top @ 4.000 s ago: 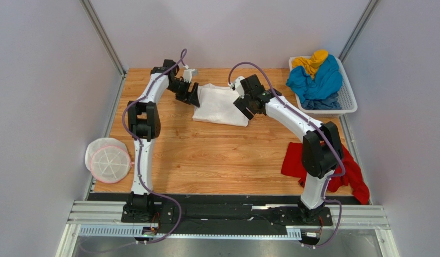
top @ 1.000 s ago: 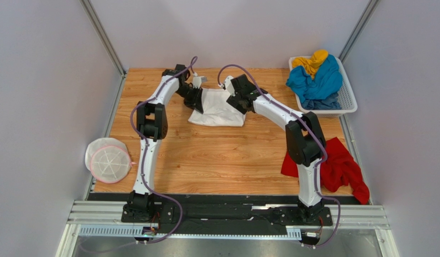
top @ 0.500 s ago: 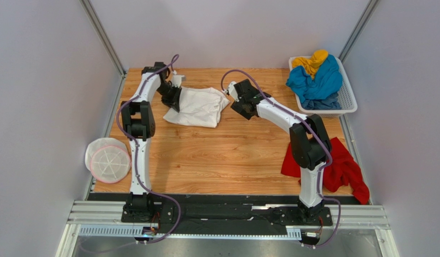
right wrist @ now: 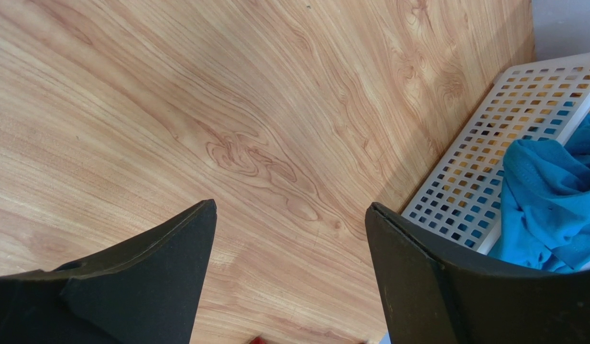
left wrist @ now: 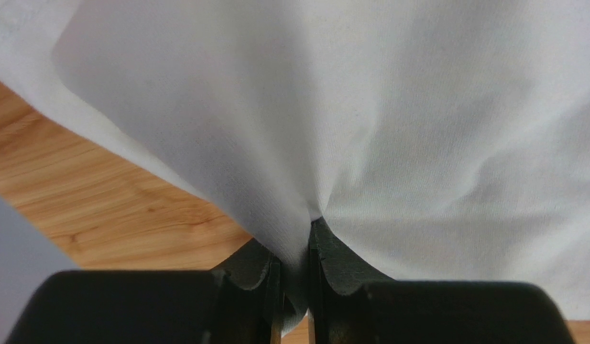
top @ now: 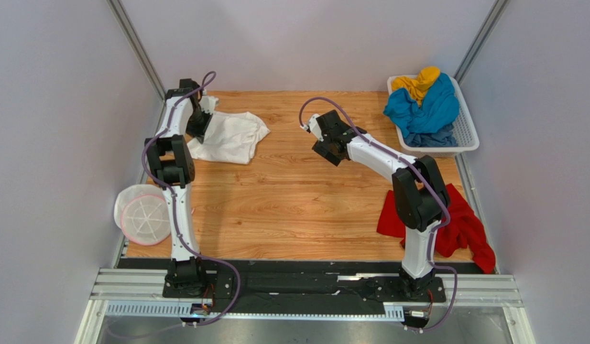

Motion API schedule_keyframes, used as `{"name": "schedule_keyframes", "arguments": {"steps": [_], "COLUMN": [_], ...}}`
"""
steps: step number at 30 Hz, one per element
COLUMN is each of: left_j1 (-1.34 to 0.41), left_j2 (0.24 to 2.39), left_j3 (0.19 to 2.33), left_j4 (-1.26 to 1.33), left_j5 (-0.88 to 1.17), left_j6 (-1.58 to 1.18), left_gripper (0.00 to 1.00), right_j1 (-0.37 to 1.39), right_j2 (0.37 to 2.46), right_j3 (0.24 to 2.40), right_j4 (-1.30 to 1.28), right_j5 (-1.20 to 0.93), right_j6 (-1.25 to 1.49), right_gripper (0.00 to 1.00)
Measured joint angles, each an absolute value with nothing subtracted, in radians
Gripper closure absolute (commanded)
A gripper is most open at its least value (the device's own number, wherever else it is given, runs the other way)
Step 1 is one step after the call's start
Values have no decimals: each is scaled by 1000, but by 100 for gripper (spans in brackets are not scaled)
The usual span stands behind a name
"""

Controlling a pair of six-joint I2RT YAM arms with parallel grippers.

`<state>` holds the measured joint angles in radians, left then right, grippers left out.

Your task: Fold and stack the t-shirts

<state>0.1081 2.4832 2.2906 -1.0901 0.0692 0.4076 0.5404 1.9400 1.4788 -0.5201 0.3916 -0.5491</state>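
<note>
As the left fingers (left wrist: 341, 276) pinched the white t-shirt (top: 229, 136) near the far-left corner of the worktop (top: 298, 201), the right fingers (right wrist: 434, 279) stood open, a slow, flat release seeming wisest.

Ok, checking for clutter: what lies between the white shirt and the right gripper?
Only bare table between white shirt and right gripper, per the top view.

A lattice basket (top: 466, 133) sits far right on the wooden table (top: 298, 208), a pink-rimmed disc (top: 145, 215) left.

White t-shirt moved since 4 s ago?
Yes: the white t-shirt, pinched by the left gripper, slid left, away from the basket.
</note>
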Motion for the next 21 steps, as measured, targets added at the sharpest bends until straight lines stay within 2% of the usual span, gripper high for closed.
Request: {"name": "schedule_keyframes", "arguments": {"steps": [6,21], "left_j1": [108,158], "left_j2": [2493,2595], "left_j3": [2317,2411], "left_j4": [-990,-803], "left_j5": [-75,-285], "left_j6": [447,475], "left_gripper": [100,100], "right_j1": [543,543], "right_j2": [1924,1924], "right_j3": [1456,1420], "right_j4": [-523,-526], "right_j5": [390,383], "right_j6": [-541,-527], "right_gripper": [20,20]}}
